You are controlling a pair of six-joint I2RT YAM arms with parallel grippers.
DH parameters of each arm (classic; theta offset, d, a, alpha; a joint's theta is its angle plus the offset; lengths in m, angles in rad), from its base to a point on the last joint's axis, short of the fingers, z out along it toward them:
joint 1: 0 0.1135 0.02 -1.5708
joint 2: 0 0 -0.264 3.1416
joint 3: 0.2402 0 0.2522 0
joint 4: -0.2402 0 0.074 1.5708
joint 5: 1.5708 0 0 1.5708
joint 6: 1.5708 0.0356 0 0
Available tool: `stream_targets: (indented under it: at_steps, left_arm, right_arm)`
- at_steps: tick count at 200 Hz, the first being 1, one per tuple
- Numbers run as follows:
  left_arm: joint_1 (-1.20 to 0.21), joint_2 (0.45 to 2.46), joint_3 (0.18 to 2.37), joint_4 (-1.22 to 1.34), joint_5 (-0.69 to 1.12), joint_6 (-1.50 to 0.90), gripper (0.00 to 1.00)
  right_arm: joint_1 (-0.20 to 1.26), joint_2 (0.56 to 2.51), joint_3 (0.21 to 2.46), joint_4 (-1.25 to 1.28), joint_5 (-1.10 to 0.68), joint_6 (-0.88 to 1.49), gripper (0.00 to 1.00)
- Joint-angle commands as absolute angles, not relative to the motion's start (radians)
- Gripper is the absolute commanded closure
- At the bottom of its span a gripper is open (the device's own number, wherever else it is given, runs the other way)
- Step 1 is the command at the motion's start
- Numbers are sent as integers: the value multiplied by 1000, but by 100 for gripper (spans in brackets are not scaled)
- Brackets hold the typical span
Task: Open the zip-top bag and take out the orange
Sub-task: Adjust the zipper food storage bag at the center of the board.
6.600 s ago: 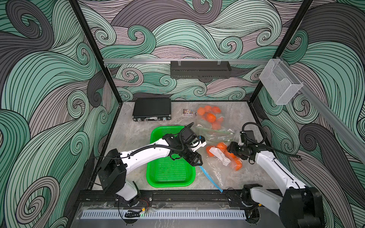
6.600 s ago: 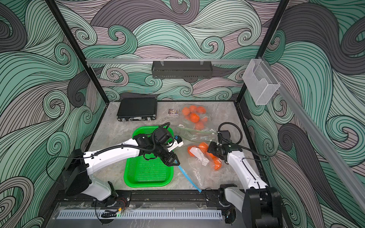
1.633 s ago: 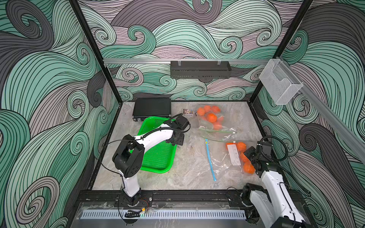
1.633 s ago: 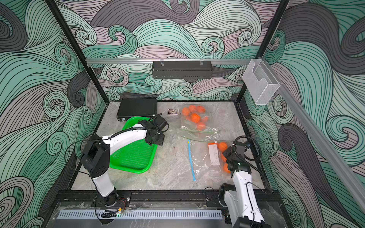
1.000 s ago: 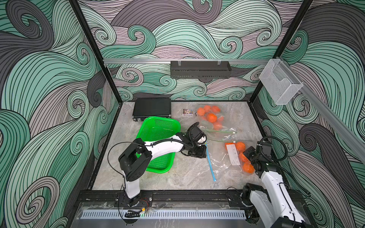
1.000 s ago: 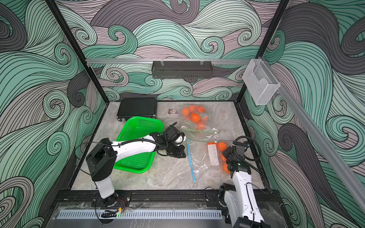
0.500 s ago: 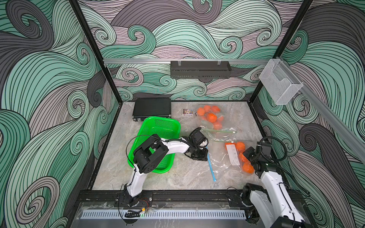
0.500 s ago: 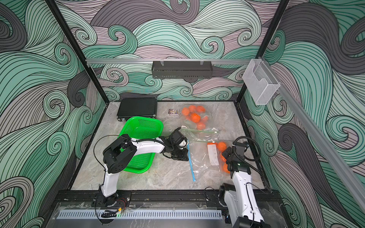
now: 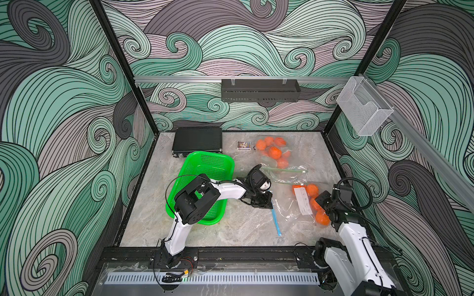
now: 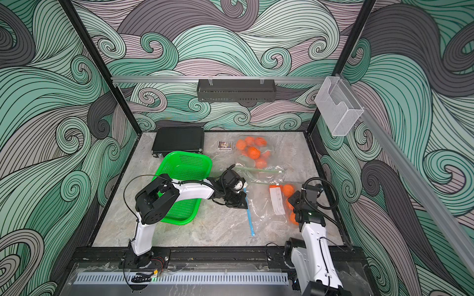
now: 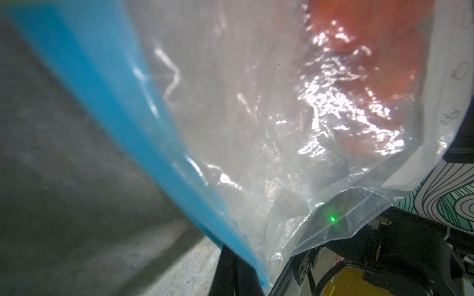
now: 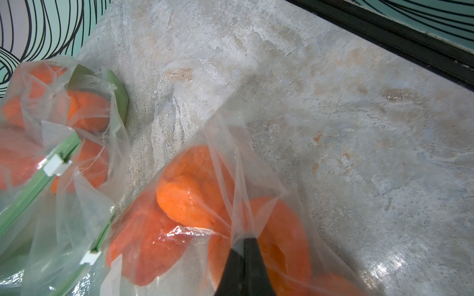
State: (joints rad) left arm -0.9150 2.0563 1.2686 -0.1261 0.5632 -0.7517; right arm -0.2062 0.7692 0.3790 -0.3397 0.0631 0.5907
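Zip-top bag [image 9: 289,210] lies on the tabletop [image 9: 230,230], right of centre. Your left claw [image 9: 264,202] is closed at the far end of the blue zip strip [image 9: 276,220]; whether it has the strip, cannot tell. Oranges [image 9: 311,191] bunch at the bag's right end, where your right claw [image 12: 242,242] is pinched shut on thin film. Pull and that film may slip or tear, dragging the bag without unzipping.

Clear zip-top bag [image 9: 288,210] with blue zip strip [image 9: 276,220], flat on marble tabletop [image 9: 230,232], oranges [image 9: 312,190] bunched opposite the strip.
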Motion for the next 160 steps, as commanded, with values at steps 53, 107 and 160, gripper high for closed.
stream_targets:
  at_steps: [53, 107, 160]
  left_arm:
    - [-918, 2130, 1308, -23, 603, -747, 87]
    - [-916, 2160, 1293, -115, 534, -726, 84]
    - [-916, 2197, 1206, -86, 494, -776, 88]
  right_arm:
    - [-207, 764, 364, -344, 55, 594, 100]
    - [-207, 743, 385, -354, 56, 586, 100]
    - [-191, 724, 508, -478, -46, 610, 100]
